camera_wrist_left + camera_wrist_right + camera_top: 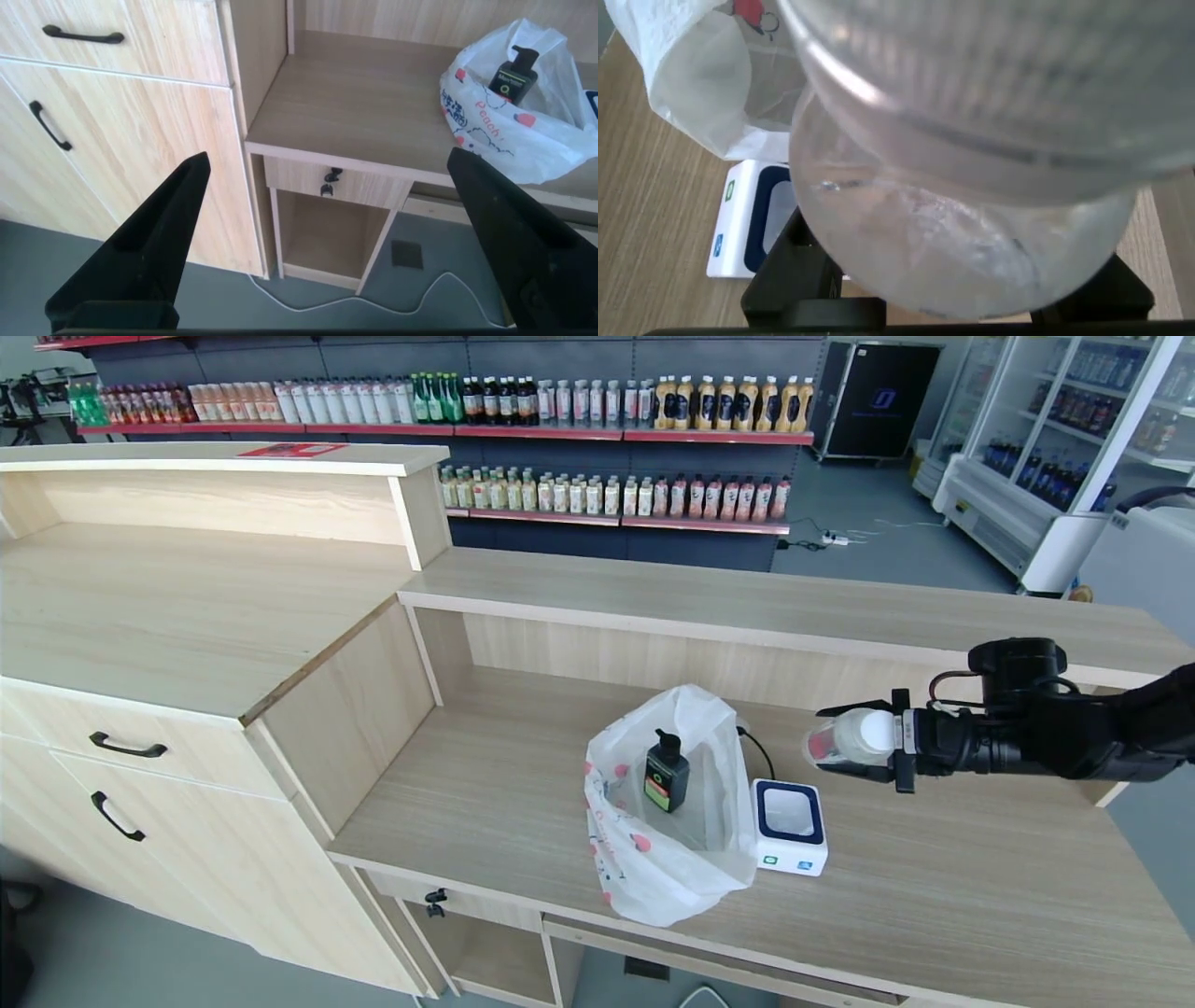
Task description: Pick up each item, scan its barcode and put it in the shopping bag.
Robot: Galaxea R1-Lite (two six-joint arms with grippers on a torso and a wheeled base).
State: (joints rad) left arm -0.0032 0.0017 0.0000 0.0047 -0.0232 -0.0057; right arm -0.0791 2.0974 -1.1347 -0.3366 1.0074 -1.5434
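Note:
A white plastic shopping bag [672,821] stands open on the counter with a dark pump bottle [666,773] inside; both also appear in the left wrist view, the bag [509,121] and the pump bottle [512,75]. A white barcode scanner [790,825] with a dark blue frame sits just right of the bag, and the scanner [752,229] lies below the held item. My right gripper [882,739] is shut on a clear plastic bottle [845,739], held sideways above and right of the scanner; the bottle [971,187] looms close to the right wrist camera. My left gripper [322,252] is held open high above the counter's level, nothing between its fingers.
The wooden counter [934,896] has free surface right of the scanner. A taller cabinet with drawers [140,747] stands to the left. A raised ledge [747,607] runs behind the bag. Shelves of drinks [560,401] line the back wall. A cable [756,747] leads to the scanner.

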